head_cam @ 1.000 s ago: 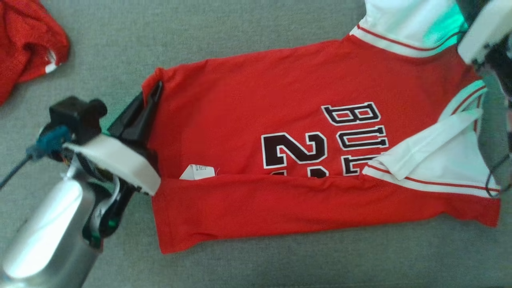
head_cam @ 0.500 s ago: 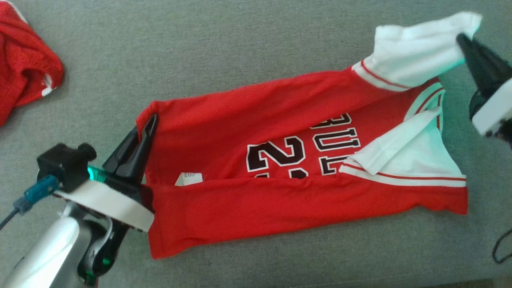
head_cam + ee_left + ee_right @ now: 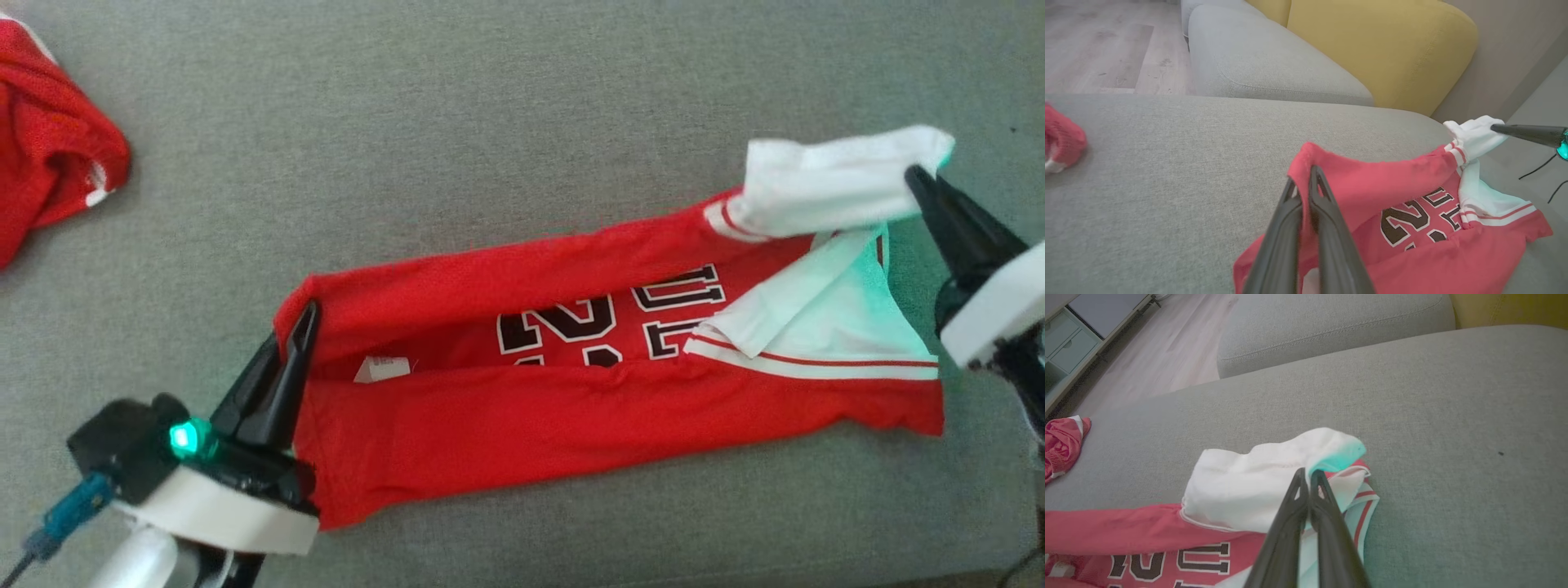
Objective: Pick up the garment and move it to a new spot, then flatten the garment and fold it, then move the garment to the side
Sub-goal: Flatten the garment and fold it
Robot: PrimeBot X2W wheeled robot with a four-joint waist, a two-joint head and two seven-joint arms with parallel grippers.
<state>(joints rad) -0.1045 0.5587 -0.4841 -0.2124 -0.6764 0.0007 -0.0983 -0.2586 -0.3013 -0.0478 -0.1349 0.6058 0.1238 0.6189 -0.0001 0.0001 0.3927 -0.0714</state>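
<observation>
The left gripper point(image 3: 306, 314) has two long, tapering black fingers point(image 3: 277, 396); behind them sit a white cuff point(image 3: 216, 516), a black block point(image 3: 118, 453) with a glowing green light point(image 3: 184, 438), and a blue connector point(image 3: 75, 506) on a grey cable point(image 3: 18, 562). The right gripper point(image 3: 914, 173) has matching fingers, backed by a second white cuff point(image 3: 1000, 314).

Open cushion point(image 3: 490, 122) beyond garment point(image 3: 571, 408)

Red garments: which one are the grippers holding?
The lettered jersey, pinched by the left gripper at its hem and the right gripper at a white sleeve; the crumpled garment lies apart.
</observation>
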